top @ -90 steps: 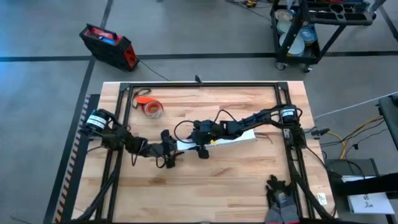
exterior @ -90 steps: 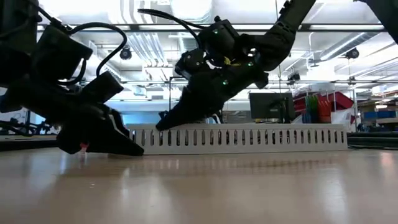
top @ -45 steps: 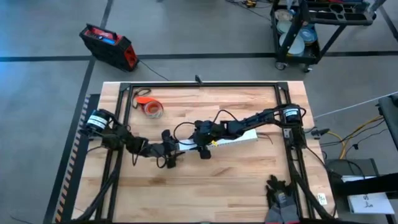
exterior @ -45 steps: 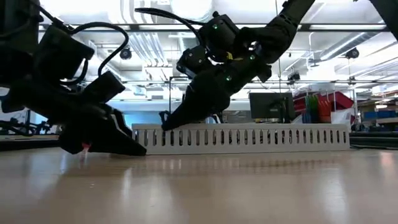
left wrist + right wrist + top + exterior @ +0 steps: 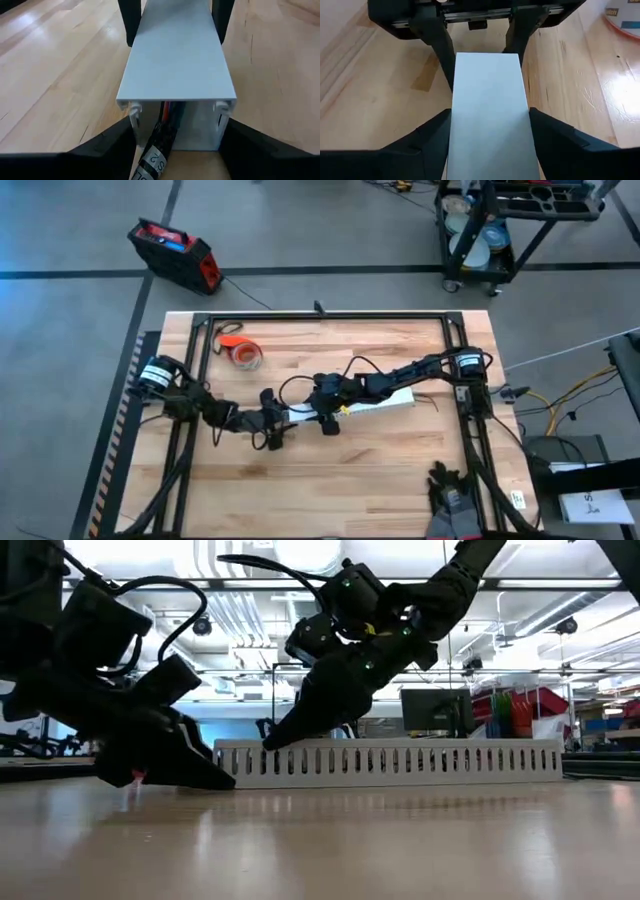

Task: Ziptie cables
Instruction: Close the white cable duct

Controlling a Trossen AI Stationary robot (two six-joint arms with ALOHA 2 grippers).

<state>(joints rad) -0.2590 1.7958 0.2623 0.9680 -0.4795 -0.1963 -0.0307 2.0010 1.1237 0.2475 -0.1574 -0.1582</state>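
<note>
Right, I have both grippers on the white slotted channel (image 5: 352, 406) near the middle of the table (image 5: 400, 480). My left gripper (image 5: 176, 145) straddles its open end, fingers spread either side of the walls. My right gripper (image 5: 490, 145) straddles the lid from above, fingers also spread. The cables (image 5: 162, 131) run out of that open end, red and dark, tucked inside the channel. I can't make out the ziptie
</note>
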